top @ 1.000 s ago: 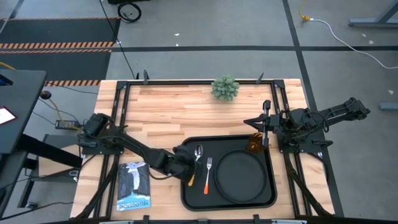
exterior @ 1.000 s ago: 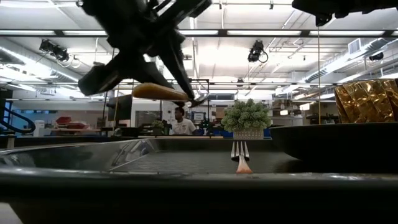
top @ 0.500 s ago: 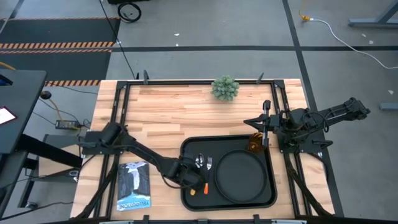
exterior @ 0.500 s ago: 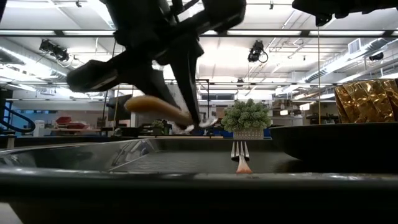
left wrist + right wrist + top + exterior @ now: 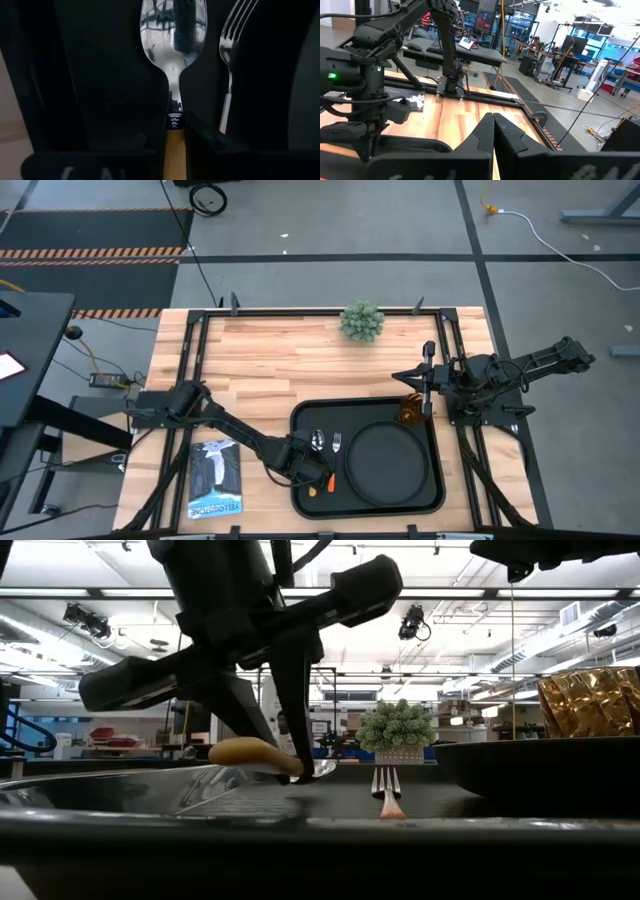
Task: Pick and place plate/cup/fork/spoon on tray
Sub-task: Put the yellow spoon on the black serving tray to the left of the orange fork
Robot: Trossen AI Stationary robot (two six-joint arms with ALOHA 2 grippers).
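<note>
The black tray [image 5: 430, 498] lies at the table's near right. On it are the round black plate [image 5: 386, 465], the fork [image 5: 334, 458] left of the plate, and the amber cup [image 5: 410, 413] in the far right corner. My left gripper [image 5: 311, 465] is over the tray's left part, shut on the spoon [image 5: 318, 442], which lies beside the fork [image 5: 231, 50]. In the low view the spoon [image 5: 255, 753] is just above the tray floor. My right gripper [image 5: 400, 373] waits shut beyond the tray's far right corner, its fingers [image 5: 493, 131] together. My left gripper pinches the spoon's orange handle [image 5: 173, 150] between its two fingers, close to where the handle joins the metal neck. The fingers come from above and lie across the handle. The spoon tilts with its bowl [image 5: 322, 768] lower; whether the bowl touches the tray I cannot tell.
A green spiky plant ball [image 5: 361, 321] stands at the table's far edge. A booklet [image 5: 215, 478] lies on the table left of the tray. Bare wood lies between the plant and the tray.
My left gripper has gone down and toward the table's near edge over the tray's left part, still shut on the spoon. The spoon has come down from well above the tray to just over its floor, bowl end tipped lower, beside the fork.
</note>
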